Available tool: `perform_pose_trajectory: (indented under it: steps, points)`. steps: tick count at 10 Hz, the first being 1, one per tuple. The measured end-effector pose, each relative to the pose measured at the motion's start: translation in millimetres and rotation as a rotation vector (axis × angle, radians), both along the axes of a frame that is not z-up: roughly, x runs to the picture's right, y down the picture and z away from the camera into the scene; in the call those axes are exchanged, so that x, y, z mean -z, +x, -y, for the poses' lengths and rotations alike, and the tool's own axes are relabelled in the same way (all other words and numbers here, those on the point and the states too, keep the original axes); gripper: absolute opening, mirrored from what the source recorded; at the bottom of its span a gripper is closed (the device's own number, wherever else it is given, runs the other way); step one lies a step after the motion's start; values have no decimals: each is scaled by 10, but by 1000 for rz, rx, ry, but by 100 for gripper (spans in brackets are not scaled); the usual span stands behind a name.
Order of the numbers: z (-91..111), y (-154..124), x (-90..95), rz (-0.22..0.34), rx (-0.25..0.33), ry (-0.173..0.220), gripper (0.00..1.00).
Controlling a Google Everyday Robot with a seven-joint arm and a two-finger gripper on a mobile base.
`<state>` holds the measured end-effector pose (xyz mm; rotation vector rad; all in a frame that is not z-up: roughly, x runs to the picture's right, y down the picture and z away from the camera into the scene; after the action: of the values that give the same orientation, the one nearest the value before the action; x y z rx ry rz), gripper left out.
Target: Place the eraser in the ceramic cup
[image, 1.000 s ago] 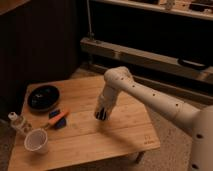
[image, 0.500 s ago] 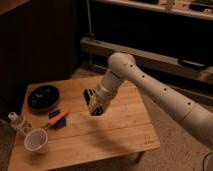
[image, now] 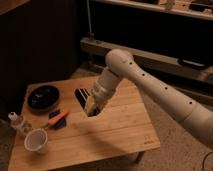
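Wood desk [image: 117, 135] carries everything. Far left near the edge: small clear bottle [image: 14, 121], white cap. Just right of it, at the front-left corner, the ceramic cup [image: 37, 141], upright, mouth open upward, nothing seen inside. Behind it, the black bowl [image: 43, 97], well apart from the cup. Blue-and-orange item [image: 57, 119] lies flat between bowl and cup, a bit to the right.

Next right, the eraser [image: 82, 95]: black block with pale stripes, off the desk surface, tilted, carried at the tip of the claw [image: 92, 110]. Claw looks closed on one end of it, with most of the block sticking out up and to the left. White arm [image: 150, 82] comes in from the right.

Handling judgement: eraser is likely light, stiff and a little grippy, not fragile, so a modest squeeze holds it. An end grip lets the long part swing; mid-length across the narrow sides would be steadier. It should enter the cup end-first. The cup is light enough to tip if bumped.
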<state>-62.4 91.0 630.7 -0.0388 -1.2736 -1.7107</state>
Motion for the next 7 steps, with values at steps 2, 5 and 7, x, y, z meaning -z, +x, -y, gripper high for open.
perform_pose_trajectory:
  steps: [2,5,7]
  points:
    - [-2,-1,3,1,0,-1,0]
    - [-61,-113,150,36,51,21,0]
    - [-146,-221,336,70,96,47,0]
